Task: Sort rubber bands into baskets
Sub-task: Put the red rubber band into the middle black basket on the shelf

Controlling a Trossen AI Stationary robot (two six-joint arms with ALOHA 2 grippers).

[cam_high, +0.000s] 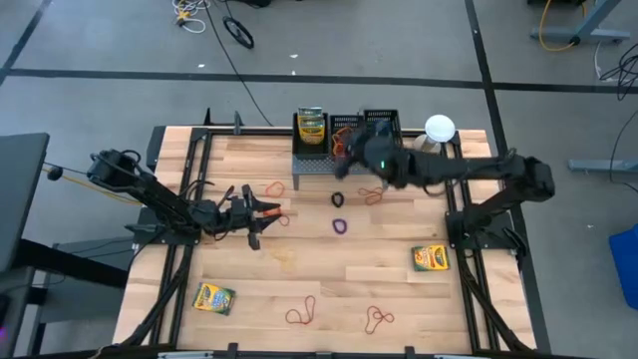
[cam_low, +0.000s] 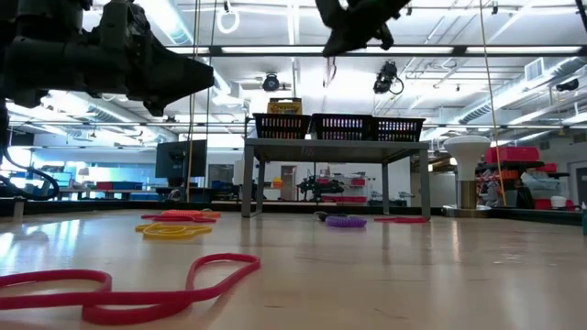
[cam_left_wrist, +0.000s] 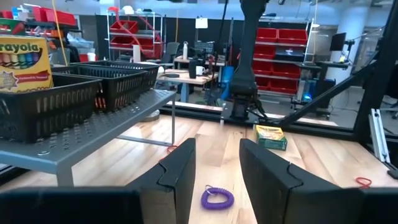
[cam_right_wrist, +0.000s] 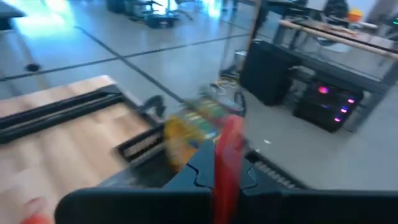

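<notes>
Bright overhead ceiling lights, soft shadows; right wrist view heavily motion-blurred.

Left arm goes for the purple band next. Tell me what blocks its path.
Nothing visible does. The left gripper has its jaws open, and bare table lies between them and the purple band.

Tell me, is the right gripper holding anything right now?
Yes. The right gripper is shut on a red rubber band that hangs between its fingers, raised above the baskets.
</notes>
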